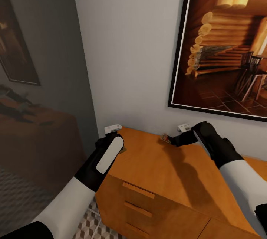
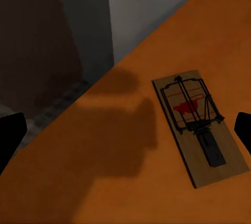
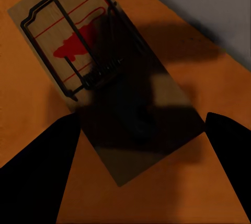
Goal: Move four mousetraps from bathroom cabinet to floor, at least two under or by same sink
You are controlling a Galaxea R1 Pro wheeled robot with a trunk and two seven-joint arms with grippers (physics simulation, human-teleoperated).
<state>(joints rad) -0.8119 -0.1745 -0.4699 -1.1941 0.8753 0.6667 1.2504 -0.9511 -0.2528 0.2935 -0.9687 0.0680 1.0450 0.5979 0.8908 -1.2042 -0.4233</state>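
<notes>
A tan mousetrap (image 2: 198,125) with dark wire and a red mark lies flat on the orange-brown cabinet (image 1: 159,172) top. My left gripper (image 2: 125,130) hovers above it, open, one dark fingertip (image 2: 10,135) at each side of the picture. In the head view that gripper (image 1: 111,138) is over the cabinet's back left corner. A second mousetrap (image 3: 89,51) lies near the wall, seen small in the head view as mousetrap (image 1: 166,137). My right gripper (image 3: 141,145) is closed on that trap's side edges near its near end, holding it; from the head, this gripper (image 1: 175,141) sits just right of the trap.
A large framed cabin picture (image 1: 222,46) hangs on the white wall above the cabinet. Two small white fittings (image 1: 112,128) sit on my grippers. Bar handles (image 1: 138,190) mark the drawer fronts. Cube-pattern floor (image 1: 87,228) shows below left, beside dark furniture (image 1: 33,138).
</notes>
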